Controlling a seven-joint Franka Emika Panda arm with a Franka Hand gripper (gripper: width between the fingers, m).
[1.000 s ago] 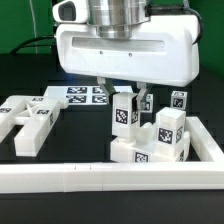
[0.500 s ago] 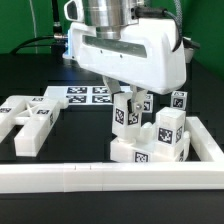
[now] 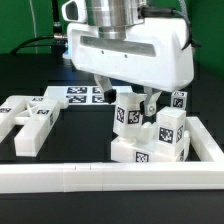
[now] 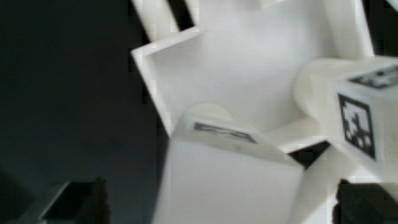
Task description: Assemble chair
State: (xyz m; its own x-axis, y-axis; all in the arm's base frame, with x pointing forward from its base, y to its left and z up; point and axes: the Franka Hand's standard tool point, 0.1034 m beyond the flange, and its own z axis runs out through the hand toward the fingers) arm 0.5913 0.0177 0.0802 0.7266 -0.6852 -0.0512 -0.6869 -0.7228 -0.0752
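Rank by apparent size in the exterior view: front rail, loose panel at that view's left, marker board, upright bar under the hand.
1. rail
2. panel
3. marker board and upright bar: about alike. The board lies farther back and is partly hidden, so I won't rank them.

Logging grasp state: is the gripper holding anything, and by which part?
Nothing held: the gripper is open, jaws either side of the upright chair piece.

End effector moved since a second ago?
Yes. The end effector has opened: jaws spread to either side of the upright chair post, which stays put beside the marker board.
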